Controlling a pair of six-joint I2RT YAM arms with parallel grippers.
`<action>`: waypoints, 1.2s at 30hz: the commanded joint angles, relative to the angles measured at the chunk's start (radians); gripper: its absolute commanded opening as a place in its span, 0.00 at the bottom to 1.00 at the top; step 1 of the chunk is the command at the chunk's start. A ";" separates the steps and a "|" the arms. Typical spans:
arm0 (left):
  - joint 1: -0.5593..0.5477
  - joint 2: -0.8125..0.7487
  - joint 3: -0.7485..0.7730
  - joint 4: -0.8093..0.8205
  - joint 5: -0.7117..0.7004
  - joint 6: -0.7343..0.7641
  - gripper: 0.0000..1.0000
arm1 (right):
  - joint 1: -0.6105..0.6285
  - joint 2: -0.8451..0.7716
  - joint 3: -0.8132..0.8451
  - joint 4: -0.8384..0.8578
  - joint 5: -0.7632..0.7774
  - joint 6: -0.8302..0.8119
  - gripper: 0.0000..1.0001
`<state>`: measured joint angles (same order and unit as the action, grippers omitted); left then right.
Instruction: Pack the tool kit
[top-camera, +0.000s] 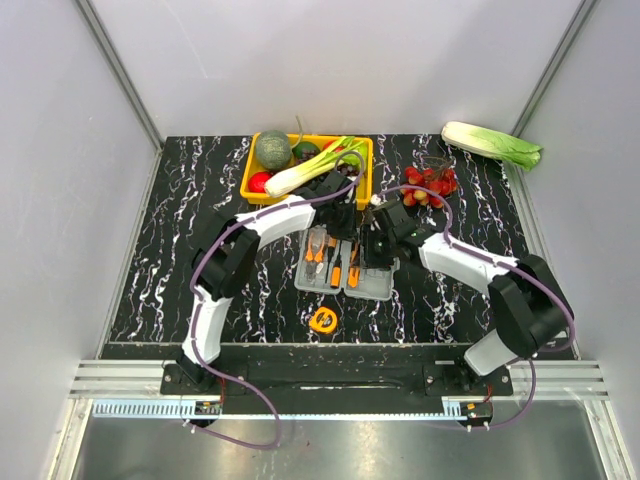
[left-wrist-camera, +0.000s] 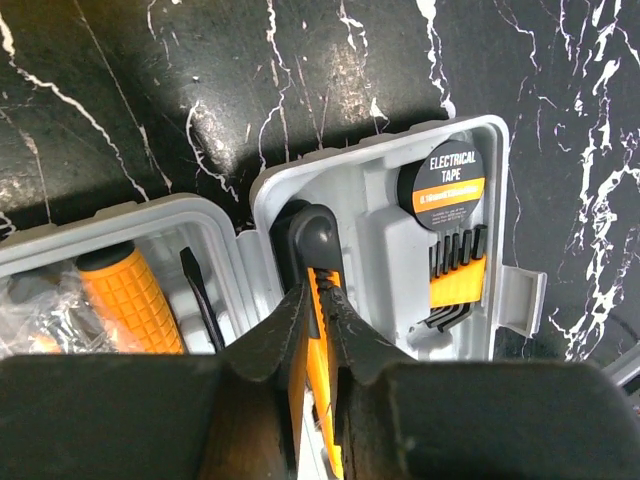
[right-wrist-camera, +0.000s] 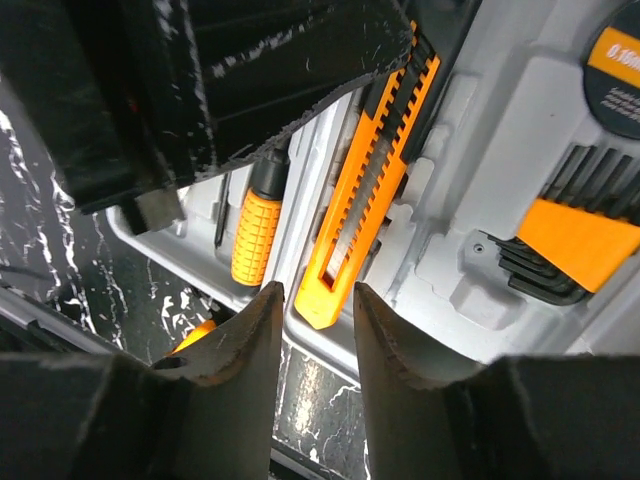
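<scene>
- The tool kit (top-camera: 372, 285) lies open at the middle of the table, just near of the yellow tray (top-camera: 250, 182).
- The left gripper (left-wrist-camera: 318, 320) presses on the orange knife (left-wrist-camera: 325, 290) in the kit's right half.
- The right gripper (right-wrist-camera: 315, 300) has its fingers spread, one on either side of the knife's end, with gaps showing.
- The tape measure (top-camera: 323, 318) sits on the table, just near of the kit.

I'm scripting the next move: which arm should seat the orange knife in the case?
Left. The left gripper presses on the knife in the case; the right gripper hangs open off the knife's end, holding nothing.
</scene>
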<state>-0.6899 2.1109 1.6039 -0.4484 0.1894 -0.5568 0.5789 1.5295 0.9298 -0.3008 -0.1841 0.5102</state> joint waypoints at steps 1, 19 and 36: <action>0.009 0.004 0.030 0.076 0.094 0.023 0.13 | 0.036 0.053 0.030 0.052 0.035 0.011 0.38; 0.009 0.046 -0.001 0.053 0.099 0.031 0.04 | 0.072 0.198 0.093 -0.064 0.138 0.030 0.20; 0.024 0.061 -0.139 0.088 0.099 0.008 0.00 | 0.073 0.254 0.136 -0.142 0.179 0.056 0.26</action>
<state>-0.6579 2.1372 1.5410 -0.3042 0.2874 -0.5529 0.6456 1.7260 1.0508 -0.4080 -0.0845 0.5694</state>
